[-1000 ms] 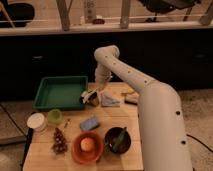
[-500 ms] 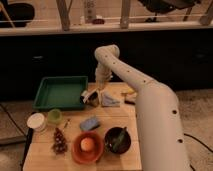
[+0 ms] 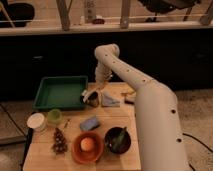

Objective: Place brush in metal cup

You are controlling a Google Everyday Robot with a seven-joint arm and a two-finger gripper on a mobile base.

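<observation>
The metal cup point(image 3: 93, 101), small and dark, stands on the wooden table point(image 3: 47, 159) just right of the green tray. My gripper point(image 3: 96, 91) reaches down from the white arm point(image 3: 131, 80) and sits right over the cup's rim, shut. A slim pale piece, the brush point(image 3: 86, 94), pokes out leftward at the cup's top edge, held in the gripper. Its bristle head is hidden.
A green tray point(image 3: 60, 92) lies at the back left. A light green cup point(image 3: 54, 116) and a white tub point(image 3: 36, 121) stand in front of it. A blue sponge point(image 3: 90, 123), an orange bowl point(image 3: 87, 146), a dark bowl with a green utensil point(image 3: 118, 139) and a pale packet point(image 3: 110, 100) surround the cup.
</observation>
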